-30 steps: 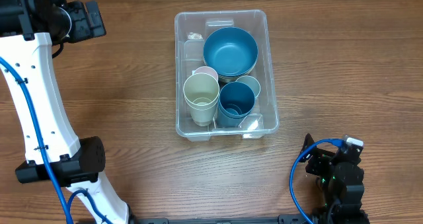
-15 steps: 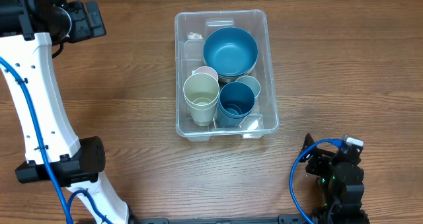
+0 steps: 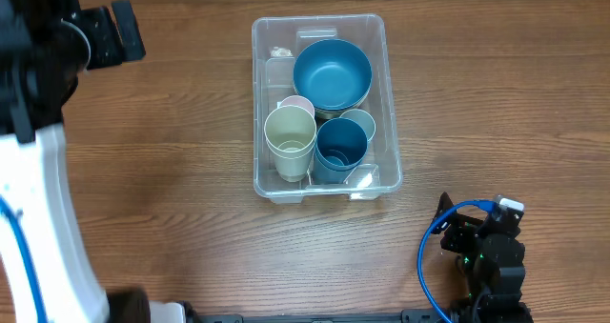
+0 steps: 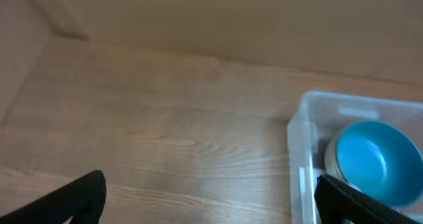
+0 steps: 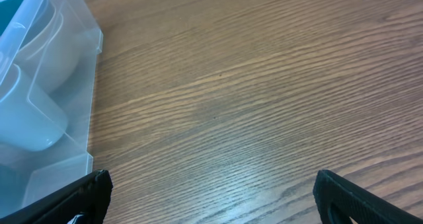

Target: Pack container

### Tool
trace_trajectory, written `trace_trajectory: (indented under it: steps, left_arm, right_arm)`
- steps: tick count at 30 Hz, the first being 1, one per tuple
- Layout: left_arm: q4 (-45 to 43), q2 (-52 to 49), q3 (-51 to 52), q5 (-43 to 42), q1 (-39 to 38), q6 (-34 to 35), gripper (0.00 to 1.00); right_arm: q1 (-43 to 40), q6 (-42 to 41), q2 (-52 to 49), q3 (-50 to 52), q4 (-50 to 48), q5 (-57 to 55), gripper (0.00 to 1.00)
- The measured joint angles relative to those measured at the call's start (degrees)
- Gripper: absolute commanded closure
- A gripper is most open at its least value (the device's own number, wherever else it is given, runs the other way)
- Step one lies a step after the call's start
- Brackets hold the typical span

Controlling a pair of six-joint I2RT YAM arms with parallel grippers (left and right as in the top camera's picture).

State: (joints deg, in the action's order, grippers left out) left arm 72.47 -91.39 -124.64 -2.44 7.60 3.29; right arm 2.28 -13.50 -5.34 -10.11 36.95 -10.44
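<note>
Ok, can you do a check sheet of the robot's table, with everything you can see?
Surface: wooden table, brown grain.
Job's things: clear container holding a blue bowl, a cream cup, a blue cup, a pink cup and a pale cup, all upright.
Clutter: nothing seen.
Hands: left hand open, empty; right hand open, empty.
Cables: blue cable looped by the right arm's base.
Surroundings: blurred tan backdrop past the table's edge.

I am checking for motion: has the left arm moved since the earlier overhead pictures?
Yes. The left arm has mainly risen; the container has stayed put.
</note>
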Motion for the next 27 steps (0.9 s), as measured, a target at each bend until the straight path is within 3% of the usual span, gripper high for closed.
trace_trajectory:
  steps: [8,21,27]
  left_arm:
    - [-23.5,24.2,33.1,-3.6,-0.1,-4.8,0.00]
    - [-42.4,54.8,81.2,-8.6,-0.1,-5.4,0.00]
    - [-49.8,65.2,95.7,-11.7,-0.1,-5.4,0.00]
  right_arm:
    - [0.0,0.0,0.0,0.0,-0.1,0.1,0.00]
    - [0.0,0.0,0.1,0.0,-0.1,0.1,0.00]
    - [0.0,0.0,0.1,0.0,-0.1,0.1,0.00]
